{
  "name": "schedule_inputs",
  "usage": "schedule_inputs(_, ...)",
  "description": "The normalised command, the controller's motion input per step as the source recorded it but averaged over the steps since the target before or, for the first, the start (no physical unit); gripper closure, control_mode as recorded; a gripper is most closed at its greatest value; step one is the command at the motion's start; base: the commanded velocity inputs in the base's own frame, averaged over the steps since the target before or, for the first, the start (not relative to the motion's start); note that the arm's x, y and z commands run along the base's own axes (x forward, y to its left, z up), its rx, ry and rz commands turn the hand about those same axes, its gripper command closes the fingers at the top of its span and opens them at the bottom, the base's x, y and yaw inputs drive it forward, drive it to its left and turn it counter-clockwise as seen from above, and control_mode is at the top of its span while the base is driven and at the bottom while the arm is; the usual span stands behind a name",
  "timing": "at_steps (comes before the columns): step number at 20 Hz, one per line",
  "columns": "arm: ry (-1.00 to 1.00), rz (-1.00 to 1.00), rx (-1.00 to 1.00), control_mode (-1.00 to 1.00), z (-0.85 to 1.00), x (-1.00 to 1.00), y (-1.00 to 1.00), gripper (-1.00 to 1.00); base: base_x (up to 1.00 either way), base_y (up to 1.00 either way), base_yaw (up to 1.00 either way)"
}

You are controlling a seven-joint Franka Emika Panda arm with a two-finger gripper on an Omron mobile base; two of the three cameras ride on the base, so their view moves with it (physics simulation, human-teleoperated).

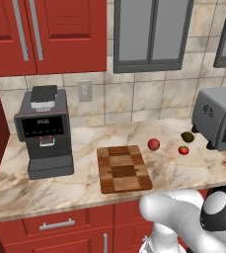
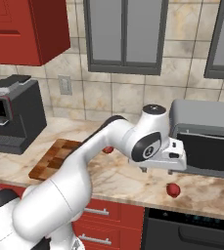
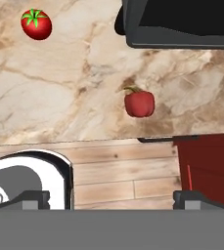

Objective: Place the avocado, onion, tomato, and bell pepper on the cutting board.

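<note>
Tomato (image 1: pixel 183 149) between cutting board (image 1: pixel 123 168) and toaster (image 1: pixel 214 116)

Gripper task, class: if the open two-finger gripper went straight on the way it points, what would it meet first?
Probably the front edge of the marble counter; the gripper looks down toward it, though depth is unclear.

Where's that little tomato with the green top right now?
The tomato sits on the marble counter, right of the cutting board, just in front of the avocado and near the toaster oven.
</note>
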Motion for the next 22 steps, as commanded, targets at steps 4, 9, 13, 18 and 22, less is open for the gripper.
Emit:
schedule_inputs(4,0.0,0.0,0.04,-1.0,0.0,0.09,-0.19,-1.0,0.0,0.0,0.0)
schedule_inputs(9,0.04,0.0,0.08,-1.0,-0.08,0.2,-0.16,-1.0,0.0,0.0,0.0)
schedule_inputs(13,0.06,0.0,0.06,-1.0,-0.15,0.29,-0.08,-1.0,0.0,0.0,0.0)
schedule_inputs(18,0.02,0.0,0.03,-1.0,-0.14,0.21,-0.18,-1.0,0.0,0.0,0.0)
schedule_inputs(22,0.0,0.0,0.02,-1.0,-0.17,0.08,-0.21,-1.0,0.0,0.0,0.0)
